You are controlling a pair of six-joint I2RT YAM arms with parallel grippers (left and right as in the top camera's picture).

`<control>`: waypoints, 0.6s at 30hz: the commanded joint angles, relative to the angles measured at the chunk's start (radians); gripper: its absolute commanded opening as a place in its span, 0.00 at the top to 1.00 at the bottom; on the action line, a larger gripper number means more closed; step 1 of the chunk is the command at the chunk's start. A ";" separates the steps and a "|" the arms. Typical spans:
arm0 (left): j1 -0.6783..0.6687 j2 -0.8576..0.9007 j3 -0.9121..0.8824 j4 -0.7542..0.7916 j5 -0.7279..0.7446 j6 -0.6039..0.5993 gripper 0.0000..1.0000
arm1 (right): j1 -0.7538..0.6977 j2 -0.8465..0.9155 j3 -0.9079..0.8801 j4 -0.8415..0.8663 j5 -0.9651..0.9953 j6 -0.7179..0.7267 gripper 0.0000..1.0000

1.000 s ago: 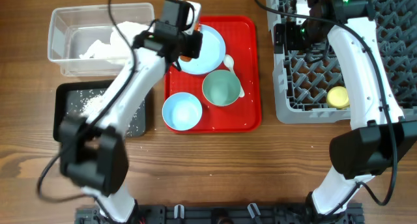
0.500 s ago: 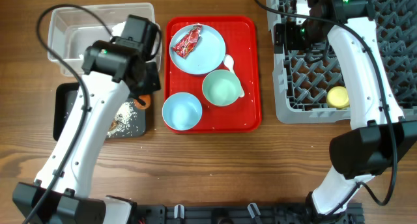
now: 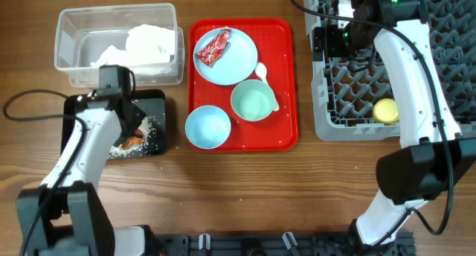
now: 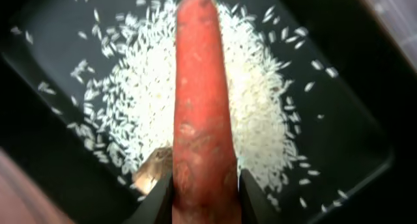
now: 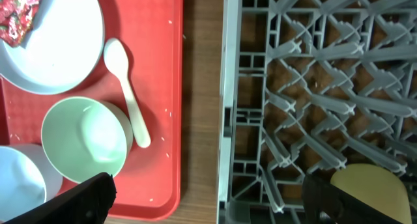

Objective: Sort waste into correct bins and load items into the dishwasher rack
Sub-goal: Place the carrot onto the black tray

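My left gripper [image 3: 131, 134] [image 4: 205, 201] is shut on the thick end of an orange carrot [image 3: 134, 141] [image 4: 199, 94], low over the black tray [image 3: 74, 107]. Loose rice [image 4: 267, 113] and a small brown scrap [image 4: 153, 173] lie in the tray beneath it. The clear tub [image 3: 67, 33] holds a crumpled white napkin [image 3: 152, 42]. A red wrapper [image 3: 213, 48] lies on the light blue plate [image 3: 234, 66]. My right gripper [image 3: 321, 37] [image 5: 212, 204] is open and empty over the left edge of the grey rack [image 3: 335, 107] [image 5: 293, 87]. A yellow cup [image 3: 385, 111] [image 5: 371, 191] sits in the rack.
The red tray [image 3: 286, 85] also carries a mint green bowl [image 3: 253, 101] [image 5: 85, 139], a light blue bowl [image 3: 207, 127] and a white spoon [image 3: 265, 81] [image 5: 127, 87]. Bare wood table lies in front of the trays.
My left arm has swung from the plate on the red tray to the black tray, carrying the carrot, and has come down low. The right arm has not moved.
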 commanded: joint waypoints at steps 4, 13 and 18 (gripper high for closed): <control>0.005 -0.011 -0.151 0.162 -0.014 -0.118 0.76 | -0.002 -0.010 -0.002 -0.003 0.013 0.015 0.05; 0.003 -0.051 -0.045 0.137 -0.014 0.023 0.35 | -0.002 -0.010 -0.002 -0.002 0.013 0.015 0.05; -0.058 -0.163 0.185 0.182 0.337 0.462 0.27 | -0.002 -0.010 -0.002 0.006 0.013 0.016 0.05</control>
